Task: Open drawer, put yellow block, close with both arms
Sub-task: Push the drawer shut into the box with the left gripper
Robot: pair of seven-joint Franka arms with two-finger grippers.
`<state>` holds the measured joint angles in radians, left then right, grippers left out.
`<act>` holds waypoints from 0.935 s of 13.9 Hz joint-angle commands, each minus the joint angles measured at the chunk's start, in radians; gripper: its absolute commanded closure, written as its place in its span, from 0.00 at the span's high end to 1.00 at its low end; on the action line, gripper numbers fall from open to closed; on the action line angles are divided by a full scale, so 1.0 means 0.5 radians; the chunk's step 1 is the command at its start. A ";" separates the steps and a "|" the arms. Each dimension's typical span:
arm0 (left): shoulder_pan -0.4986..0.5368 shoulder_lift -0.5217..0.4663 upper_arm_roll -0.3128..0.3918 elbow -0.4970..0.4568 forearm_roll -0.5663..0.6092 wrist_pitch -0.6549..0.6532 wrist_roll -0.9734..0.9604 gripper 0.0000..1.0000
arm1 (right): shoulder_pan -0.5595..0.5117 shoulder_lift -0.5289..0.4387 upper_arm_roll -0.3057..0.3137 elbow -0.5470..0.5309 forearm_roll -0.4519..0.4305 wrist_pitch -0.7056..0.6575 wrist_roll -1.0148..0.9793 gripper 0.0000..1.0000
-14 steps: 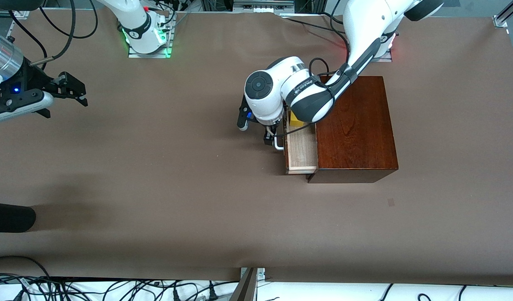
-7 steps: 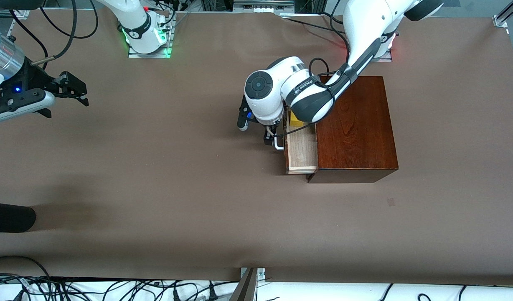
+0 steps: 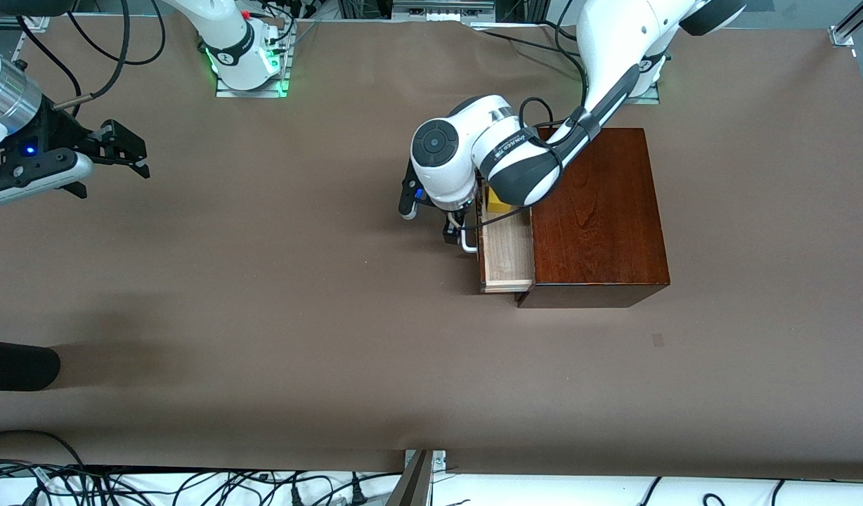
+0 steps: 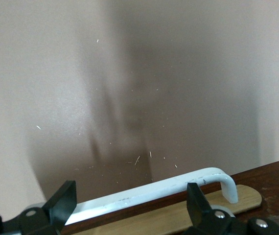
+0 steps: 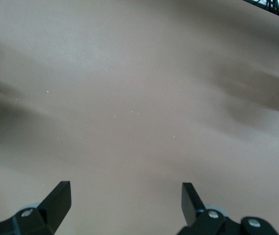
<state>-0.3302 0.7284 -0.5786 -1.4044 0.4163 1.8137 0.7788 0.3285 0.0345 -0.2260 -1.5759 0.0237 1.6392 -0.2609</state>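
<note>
The dark mahogany box [image 3: 597,211] stands toward the left arm's end of the table. Its pale wood drawer [image 3: 507,256] is pulled partly out. The yellow block [image 3: 497,204] lies in the drawer, mostly hidden under the left arm's wrist. My left gripper [image 3: 454,228] is open at the white loop handle [image 3: 466,242]. In the left wrist view the handle [image 4: 149,193] runs between the spread fingers of the left gripper [image 4: 129,198], untouched. My right gripper [image 3: 133,158] is open and empty over bare table at the right arm's end; the right wrist view [image 5: 125,193] shows mostly tabletop.
A black rounded object [image 3: 17,365] juts in at the table's edge near the right arm's end. Cables [image 3: 192,485] lie along the edge nearest the front camera. A small dark mark [image 3: 657,340] is on the cloth, nearer the camera than the box.
Nothing has visibly moved. The light at the left arm's base has gone from red to green.
</note>
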 commanded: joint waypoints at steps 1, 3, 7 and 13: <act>0.154 -0.236 0.096 -0.038 0.094 -0.630 0.004 1.00 | -0.001 -0.005 0.010 0.032 -0.023 -0.042 0.028 1.00; 0.157 -0.236 0.096 -0.038 0.094 -0.630 0.004 1.00 | -0.001 -0.005 0.010 0.032 -0.023 -0.042 0.028 1.00; 0.166 -0.239 0.093 -0.035 0.094 -0.633 0.016 1.00 | -0.001 -0.005 0.010 0.032 -0.023 -0.042 0.028 1.00; 0.237 -0.367 0.028 0.118 -0.111 -0.648 0.035 1.00 | -0.001 -0.005 0.010 0.032 -0.023 -0.042 0.028 1.00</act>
<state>-0.2426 0.6119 -0.5506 -1.3596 0.4181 1.5159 0.7839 0.3288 0.0343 -0.2252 -1.5755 0.0237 1.6387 -0.2609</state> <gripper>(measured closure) 0.000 0.000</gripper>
